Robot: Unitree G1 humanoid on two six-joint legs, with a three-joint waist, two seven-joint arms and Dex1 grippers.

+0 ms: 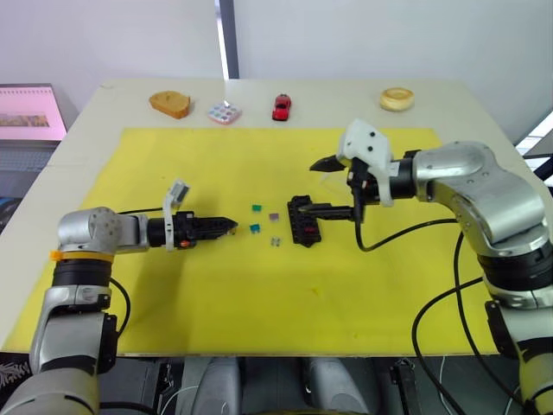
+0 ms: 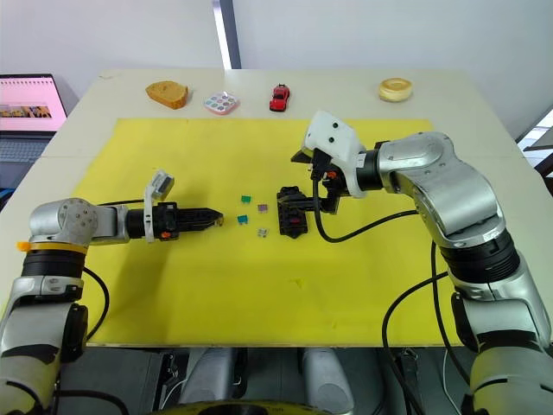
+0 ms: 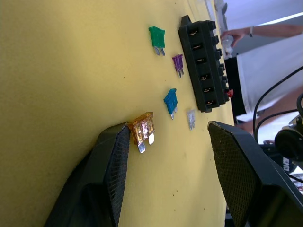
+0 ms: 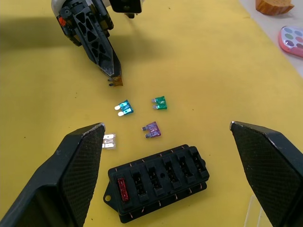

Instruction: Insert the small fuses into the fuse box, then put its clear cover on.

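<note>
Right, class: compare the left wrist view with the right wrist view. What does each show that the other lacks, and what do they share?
Left wrist view's extra: a person's arm beyond the table. Right wrist view's extras: the left gripper seen from outside, a pink dotted tile and a brown block. Shared: the fuse box, with the green fuse, teal fuse, purple fuse, grey fuse and amber fuse on the yellow mat.

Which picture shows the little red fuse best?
The right wrist view: the red fuse sits plainly in an end slot of the fuse box. The left wrist view shows a red speck; the left eye view shows a small red patch in the fuse box.
</note>
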